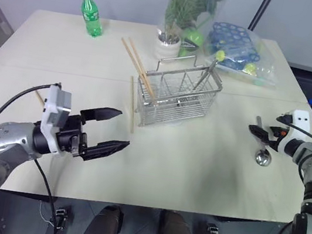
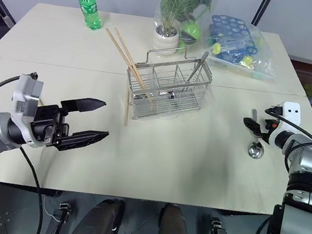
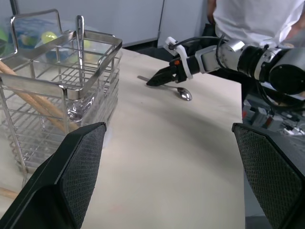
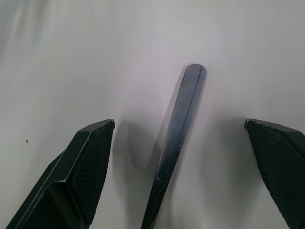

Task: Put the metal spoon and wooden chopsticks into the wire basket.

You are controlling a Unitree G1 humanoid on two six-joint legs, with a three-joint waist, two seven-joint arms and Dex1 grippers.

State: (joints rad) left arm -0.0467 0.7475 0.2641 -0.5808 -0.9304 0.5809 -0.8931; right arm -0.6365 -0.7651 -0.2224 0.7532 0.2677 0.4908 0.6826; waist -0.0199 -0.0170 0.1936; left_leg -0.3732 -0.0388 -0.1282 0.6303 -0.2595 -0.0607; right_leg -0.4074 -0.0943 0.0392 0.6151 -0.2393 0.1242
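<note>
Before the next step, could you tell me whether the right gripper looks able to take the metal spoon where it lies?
Probably yes: the right gripper is open astride the metal spoon handle, with nothing between.

On the pale table [image 2: 156, 153], the wire basket [image 2: 169, 92] stands near the far middle with two wooden chopsticks [image 2: 126, 59] leaning out of its left end and another chopstick [image 2: 127, 105] lying flat just beside it. The metal spoon [image 2: 254, 138] lies near the right edge, the right gripper [image 2: 254, 125] spread wide over its handle, while the left gripper [image 2: 87, 119] hangs open, well apart from the basket. A green bottle [image 2: 90, 8], a white plant pot [image 2: 167, 36] and a clear bag [image 2: 239, 44] stand at the back.
</note>
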